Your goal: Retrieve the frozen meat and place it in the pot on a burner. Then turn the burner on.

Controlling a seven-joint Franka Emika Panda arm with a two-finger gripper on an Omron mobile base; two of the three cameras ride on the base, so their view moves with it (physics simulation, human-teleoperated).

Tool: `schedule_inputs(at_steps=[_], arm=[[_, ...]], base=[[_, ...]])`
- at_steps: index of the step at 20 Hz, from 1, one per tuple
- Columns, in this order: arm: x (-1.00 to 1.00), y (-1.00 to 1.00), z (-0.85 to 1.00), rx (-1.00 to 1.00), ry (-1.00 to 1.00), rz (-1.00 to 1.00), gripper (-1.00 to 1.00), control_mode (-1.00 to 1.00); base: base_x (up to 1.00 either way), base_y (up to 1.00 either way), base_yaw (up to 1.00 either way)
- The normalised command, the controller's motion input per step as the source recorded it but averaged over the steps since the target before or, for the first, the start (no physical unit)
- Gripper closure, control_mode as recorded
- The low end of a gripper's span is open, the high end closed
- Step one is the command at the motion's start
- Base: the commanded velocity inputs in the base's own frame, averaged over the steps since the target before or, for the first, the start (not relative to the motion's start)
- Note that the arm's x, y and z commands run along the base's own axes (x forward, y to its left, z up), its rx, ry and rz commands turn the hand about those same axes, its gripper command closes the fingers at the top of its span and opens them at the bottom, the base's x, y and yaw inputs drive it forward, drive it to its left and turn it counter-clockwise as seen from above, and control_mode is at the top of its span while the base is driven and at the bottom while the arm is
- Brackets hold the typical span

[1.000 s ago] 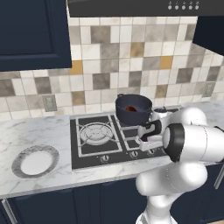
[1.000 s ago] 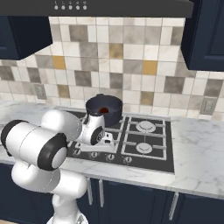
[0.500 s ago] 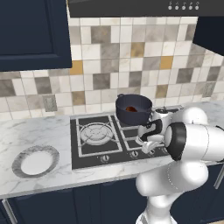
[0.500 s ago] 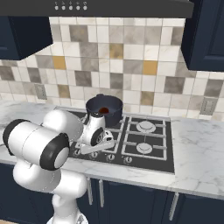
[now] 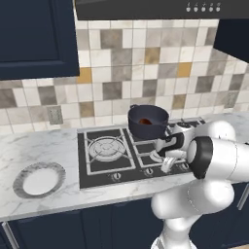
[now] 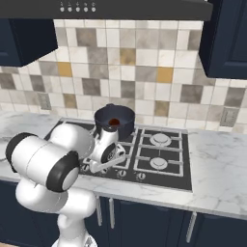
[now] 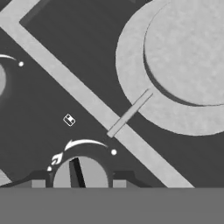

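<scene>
Now, with the reddish-brown frozen meat (image 5: 145, 120) lying in the deep navy pot (image 5: 148, 122), the gripper (image 7: 80, 183) is pinching the grey burner knob (image 7: 79, 173); turning it is under way.

Pot (image 5: 148, 122) is a dark navy-black, and the frozen meat (image 5: 145, 121) in it shows as a small reddish-brown blob. Stove (image 5: 99, 165) is black with pale grey burners, sitting on a white marble counter (image 5: 34, 146) with grey veining, plus a white plate (image 5: 38, 178) with a grey rim. Backsplash (image 5: 121, 73) is a checker mix of grey, beige, cream and a few mustard tiles, cabinets (image 5: 34, 36) deep navy
</scene>
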Motion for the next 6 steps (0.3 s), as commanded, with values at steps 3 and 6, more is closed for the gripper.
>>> schedule_inputs(at_steps=[3, 6], arm=[[0.0, 0.0, -0.21, 0.01, 0.32, 0.34, 1.0, -1.0], [0.0, 0.0, -0.1, 0.0, 0.31, 0.3, 1.0, -1.0]], base=[[0.0, 0.0, 0.0], [0.0, 0.0, 0.0]])
